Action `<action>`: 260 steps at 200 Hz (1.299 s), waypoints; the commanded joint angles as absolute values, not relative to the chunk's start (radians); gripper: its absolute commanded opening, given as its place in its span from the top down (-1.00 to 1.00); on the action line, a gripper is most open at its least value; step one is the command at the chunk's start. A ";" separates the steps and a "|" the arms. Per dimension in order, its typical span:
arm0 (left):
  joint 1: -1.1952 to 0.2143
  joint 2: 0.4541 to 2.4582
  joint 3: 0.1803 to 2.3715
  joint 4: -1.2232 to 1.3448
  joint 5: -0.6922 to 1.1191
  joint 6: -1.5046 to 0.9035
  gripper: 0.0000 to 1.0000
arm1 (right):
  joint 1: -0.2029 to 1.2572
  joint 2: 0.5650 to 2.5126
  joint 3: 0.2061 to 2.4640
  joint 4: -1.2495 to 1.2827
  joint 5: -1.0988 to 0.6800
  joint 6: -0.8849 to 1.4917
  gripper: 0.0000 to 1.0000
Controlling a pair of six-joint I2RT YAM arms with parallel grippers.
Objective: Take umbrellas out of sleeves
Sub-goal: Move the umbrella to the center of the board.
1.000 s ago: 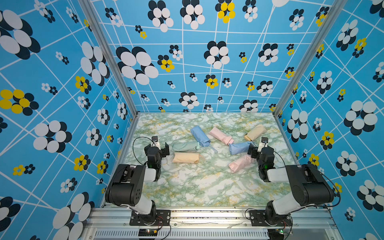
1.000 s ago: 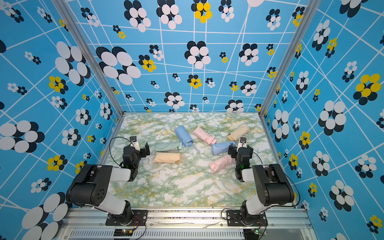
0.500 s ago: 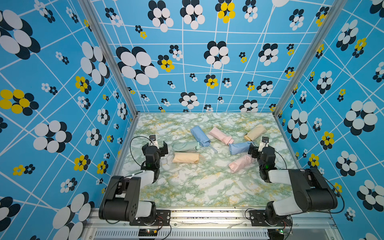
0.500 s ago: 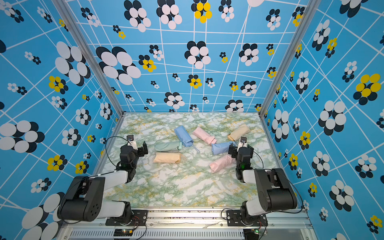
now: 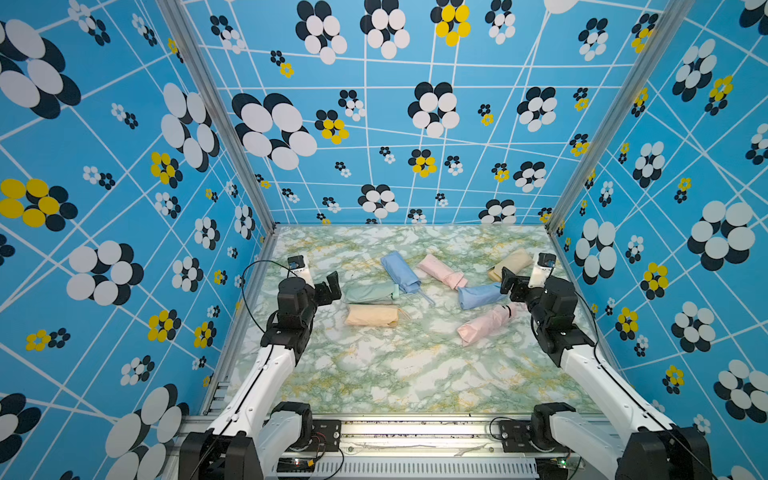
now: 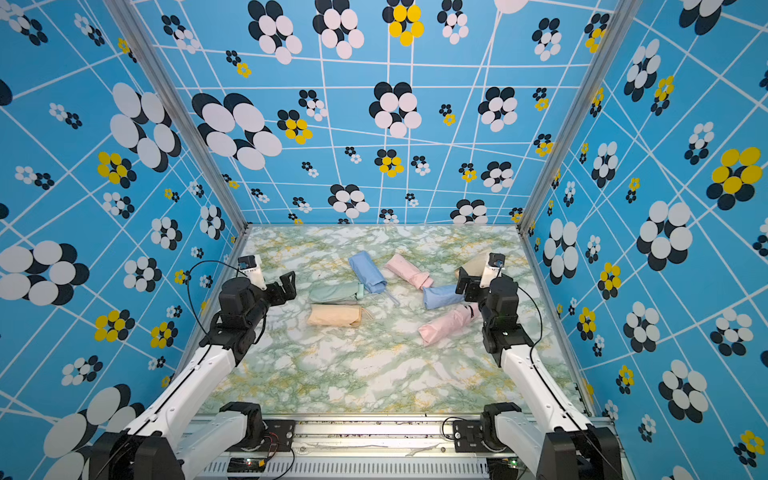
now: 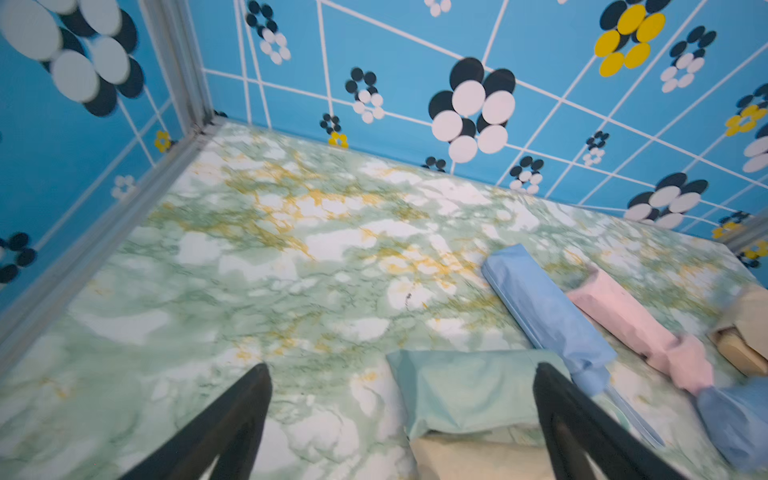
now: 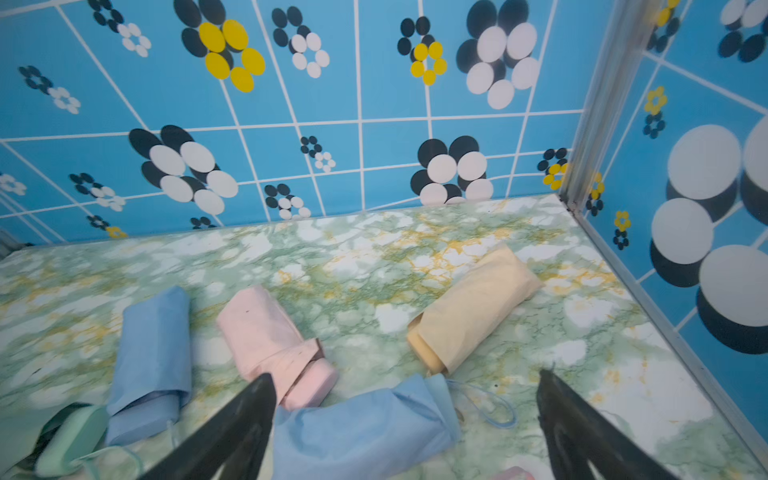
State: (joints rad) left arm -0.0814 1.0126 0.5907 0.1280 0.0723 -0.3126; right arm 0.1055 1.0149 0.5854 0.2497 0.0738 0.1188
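Stood wide open and empty: left gripper (image 7: 401, 370) near the mint sleeve (image 7: 469, 390), right gripper (image 8: 405, 376) near a blue sleeve (image 8: 365, 428). Found the umbrellas (image 8: 316, 382) sleeved (some handles peeking out) — clustered on the marbled tabletop (image 5: 395, 374).

1. Setting: enclosed robot test cell, laboratory type.
2. Evidence: flower-patterned blue wall panels (image 5: 374, 124) on aluminium posts (image 5: 220, 120); marble-print tabletop (image 5: 395, 374).
3. Evidence: two robot arms (image 5: 266, 374) bolted to a front rail (image 5: 415, 430).

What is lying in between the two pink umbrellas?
A blue umbrella lies between the far pink umbrella and the near pink umbrella. Both top views show it.
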 commanded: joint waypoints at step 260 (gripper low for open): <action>-0.159 1.547 0.796 -0.208 0.339 -0.315 1.00 | 0.460 1.306 0.832 -0.103 -0.301 -0.063 -0.99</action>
State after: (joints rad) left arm -0.1532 1.5311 0.7734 -0.1658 0.3347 -0.3370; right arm 0.4397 1.2961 0.8406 -0.0975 -0.2676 -0.0109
